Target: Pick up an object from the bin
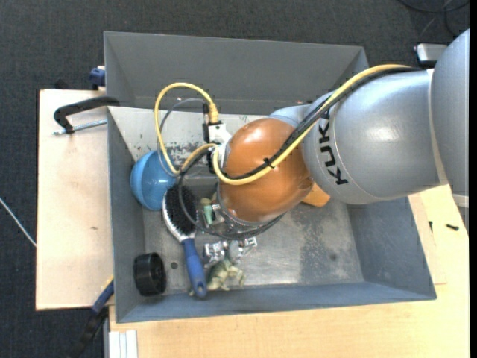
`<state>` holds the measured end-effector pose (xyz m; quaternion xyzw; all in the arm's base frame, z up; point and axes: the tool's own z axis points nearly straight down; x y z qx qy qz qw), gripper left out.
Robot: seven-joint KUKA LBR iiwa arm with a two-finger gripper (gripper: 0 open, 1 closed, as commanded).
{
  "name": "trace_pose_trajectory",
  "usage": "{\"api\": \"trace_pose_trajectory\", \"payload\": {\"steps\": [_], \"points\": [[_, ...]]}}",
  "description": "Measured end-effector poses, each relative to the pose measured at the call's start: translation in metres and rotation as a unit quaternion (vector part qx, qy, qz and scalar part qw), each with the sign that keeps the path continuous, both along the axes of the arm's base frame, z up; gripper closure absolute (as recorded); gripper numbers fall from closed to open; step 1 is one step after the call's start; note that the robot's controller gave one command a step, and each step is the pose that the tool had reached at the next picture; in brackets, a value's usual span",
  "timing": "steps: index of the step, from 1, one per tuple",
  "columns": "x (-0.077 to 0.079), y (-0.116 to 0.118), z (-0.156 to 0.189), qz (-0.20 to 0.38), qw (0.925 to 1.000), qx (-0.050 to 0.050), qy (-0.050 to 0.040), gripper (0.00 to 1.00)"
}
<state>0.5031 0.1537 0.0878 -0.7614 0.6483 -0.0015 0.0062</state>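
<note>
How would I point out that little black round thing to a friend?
Find the grey bin, then its lower left corner in the camera view. There, left of the blue-handled brush, lies a black cap with a ridged edge. It alone is all black and lies apart from the rest.

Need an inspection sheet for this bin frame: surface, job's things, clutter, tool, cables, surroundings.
Surface: grey metal bin, floor scuffed and speckled.
Job's things: small pale lumpy thing by the near wall, just below the tool; which thing is the target cannot be told.
Clutter: blue-handled brush left of the tool; blue bowl at left; black round cap in the near-left corner.
Grippers: tool low in the bin, under the orange wrist cover.
Cables: yellow cable loops off the wrist and runs back along the arm.
Surroundings: dark carpet beyond the bin.
</note>
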Motion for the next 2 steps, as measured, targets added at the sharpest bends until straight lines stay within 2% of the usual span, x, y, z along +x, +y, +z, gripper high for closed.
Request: {"api": "trace_pose_trajectory", "payload": {"steps": [1, 2], "points": [[0.002, 0.002, 0.057, -0.002, 1.0000, -0.001, 0.0006, 1.00], [0.003, 0.004, 0.080, -0.004, 1.0000, -0.001, 0.0022, 1.00]]}}
